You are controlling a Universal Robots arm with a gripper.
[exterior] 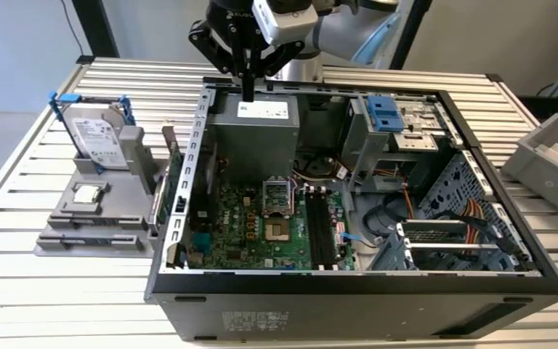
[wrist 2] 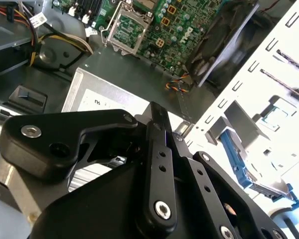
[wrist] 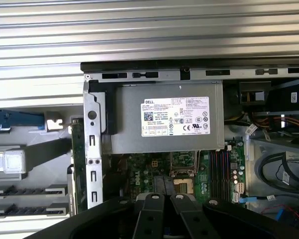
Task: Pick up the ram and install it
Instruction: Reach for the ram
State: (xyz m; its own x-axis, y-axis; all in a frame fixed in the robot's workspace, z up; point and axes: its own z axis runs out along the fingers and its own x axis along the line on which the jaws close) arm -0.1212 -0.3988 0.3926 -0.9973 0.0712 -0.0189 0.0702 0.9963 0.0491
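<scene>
**Gripper over power supply, ram in side holder**

Gripper [exterior: 248, 91] hangs above the power supply [exterior: 259, 120] at the far end of the open PC case [exterior: 357, 309]. Its fingers are pinched together with nothing between them. The ram [exterior: 157, 205] stands on edge in the grey holder [exterior: 95, 236] on the slatted table [exterior: 66, 291], on the exterior view's left of the case. It is in the long low slots at the holder's near end, clear of the bigger green card [exterior: 174, 182] and well apart from the gripper. The hard drive [exterior: 95, 134] in its blue frame is upright on the same holder, and the CPU [exterior: 87, 193] lies flat there. The ram is not yet in the motherboard's long black slots [exterior: 320, 229]. In the first wrist view the labelled power supply lies beyond the fingers [wrist: 153, 209].
</scene>
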